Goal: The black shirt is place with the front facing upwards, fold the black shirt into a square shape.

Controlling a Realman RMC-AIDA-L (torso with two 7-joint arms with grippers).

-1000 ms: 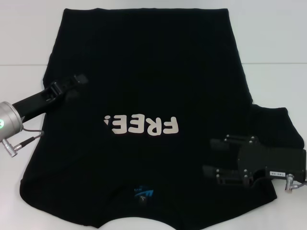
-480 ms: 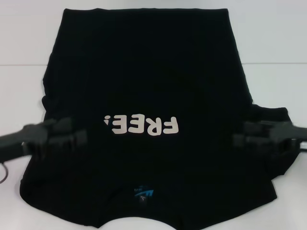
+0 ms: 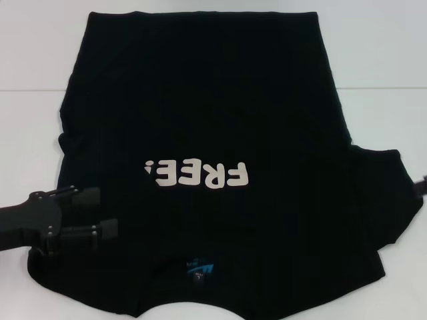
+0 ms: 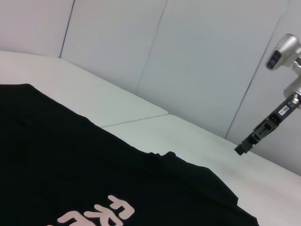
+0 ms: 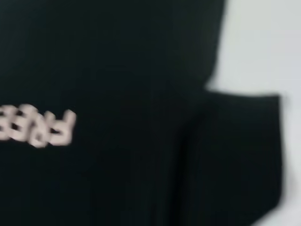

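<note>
shirt (image 3: pixel 207 133) lies flat on the white table (image 3: pixel 380 60), front up, collar edge nearest the robot, hem at the far side. blue neck label (image 3: pixel 200 270) sits at the near edge, middle of the shirt. white "free!" lettering (image 3: pixel 197 175) reads upside down from the head view, just beyond the label. left sleeve is folded in over the body, so the left side runs fairly straight. right sleeve (image 3: pixel 390 200) is spread out on the table at the right.

left gripper (image 3: pixel 100 213) is low at the near left, over the shirt's shoulder area, its two fingers (image 3: pixel 85 197) pointing toward the middle with a clear gap between them, holding nothing. cannot tell if the fingers touch the cloth.

right gripper (image 3: pixel 420 188) shows only as a small dark bit at the right edge of the head view, beside the right sleeve. in the left wrist view it (image 4: pixel 256 136) hangs above the table, clear of the shirt (image 4: pixel 70 179), with nothing in it; cannot tell whether it is spread or closed.

right wrist view looks down on the shirt (image 5: pixel 117 117) with lettering (image 5: pixel 40 127) and the right sleeve (image 5: pixel 240 155) on the table (image 5: pixel 263 42).
</note>
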